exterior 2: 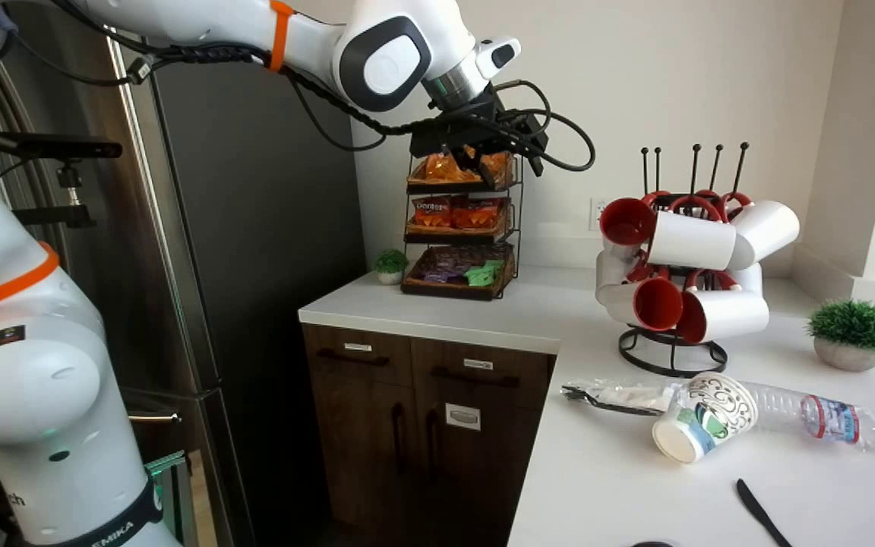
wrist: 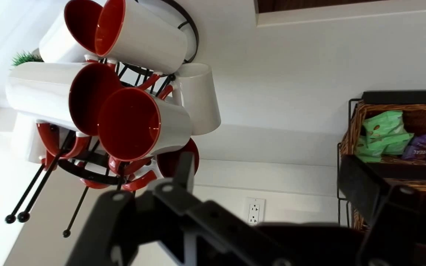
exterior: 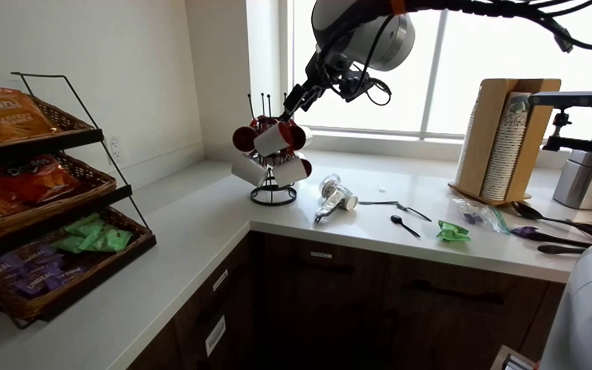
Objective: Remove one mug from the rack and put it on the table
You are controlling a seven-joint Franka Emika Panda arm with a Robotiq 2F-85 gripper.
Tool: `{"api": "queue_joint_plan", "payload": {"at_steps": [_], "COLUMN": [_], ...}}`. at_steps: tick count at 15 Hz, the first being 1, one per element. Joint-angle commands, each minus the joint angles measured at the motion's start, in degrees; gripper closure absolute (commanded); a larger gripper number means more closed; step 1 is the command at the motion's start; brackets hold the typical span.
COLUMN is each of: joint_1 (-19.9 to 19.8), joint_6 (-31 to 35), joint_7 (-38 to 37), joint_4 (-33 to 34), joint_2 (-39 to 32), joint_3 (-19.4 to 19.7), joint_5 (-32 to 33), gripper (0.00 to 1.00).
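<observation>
End effector spread; rack upright, mugs seemingly aslant.

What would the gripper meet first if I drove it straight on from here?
Probably the table, between rack and shelf, or perhaps the wall behind. Depth is unclear: in the wrist view one finger covers part of a mug, so the gripper might brush that first.

Kitchen, stocked like an office break room. Steel-front fridge, L-shaped tabletop over dark wood cabinets with labelled drawers, tiered snack shelf with small chip bags, wooden holder full of paper cups, mug rack hung with white-and-red mugs, loose black cutlery, plastic bottle.
</observation>
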State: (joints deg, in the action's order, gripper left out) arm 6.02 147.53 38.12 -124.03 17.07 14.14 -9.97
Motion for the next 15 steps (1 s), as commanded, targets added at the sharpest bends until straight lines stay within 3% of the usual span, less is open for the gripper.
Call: {"api": "queue_joint_plan", "payload": {"at_steps": [1, 2, 4, 10, 15], "joint_1": [0.0, 1.3, -0.2, 3.9, 7.8], "joint_6": [3.4, 3.8, 7.9, 14.2, 14.1], "joint_7": [4.0, 7.3, 6.6, 13.3, 22.2], "joint_4": [0.3, 0.2, 0.0, 0.6, 3.5], "joint_2": [-1.2, -1.3, -3.0, -7.1, -10.4], "joint_3": [-0.4, 0.5, -0.4, 3.3, 6.8], "joint_5": [-0.6, -3.0, -0.9, -9.6, -23.0], "gripper": [0.00, 0.00, 0.00, 0.00, 0.00]}}
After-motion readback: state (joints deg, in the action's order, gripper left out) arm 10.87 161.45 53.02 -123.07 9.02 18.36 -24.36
